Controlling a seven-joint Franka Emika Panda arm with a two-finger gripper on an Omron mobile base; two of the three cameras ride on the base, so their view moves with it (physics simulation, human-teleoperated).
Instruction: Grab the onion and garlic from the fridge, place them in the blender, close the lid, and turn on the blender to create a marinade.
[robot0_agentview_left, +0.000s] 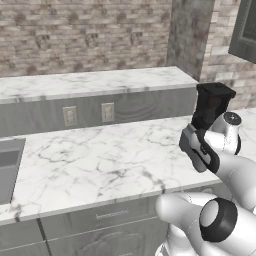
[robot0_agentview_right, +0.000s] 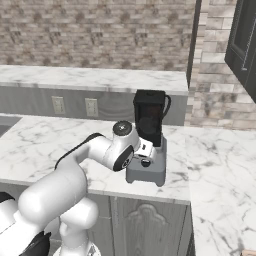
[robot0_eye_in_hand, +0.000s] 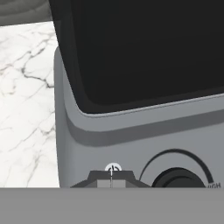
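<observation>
Gripper (robot0_eye_in_hand: 111, 178) pinched shut, holding nothing, tips at the blender's (robot0_eye_in_hand: 131, 127) power button (robot0_eye_in_hand: 113, 168); the lid (robot0_agentview_right: 149, 94) shows from the right base view.

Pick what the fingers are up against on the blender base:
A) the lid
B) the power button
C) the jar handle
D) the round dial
B: in the hand view the shut fingers meet right under the power button on the blender base, with the dial off to the side.

Kitchen: marble counter (robot0_agentview_left: 100, 160), blender (robot0_agentview_right: 150, 145), brick wall (robot0_agentview_left: 80, 35)
</observation>
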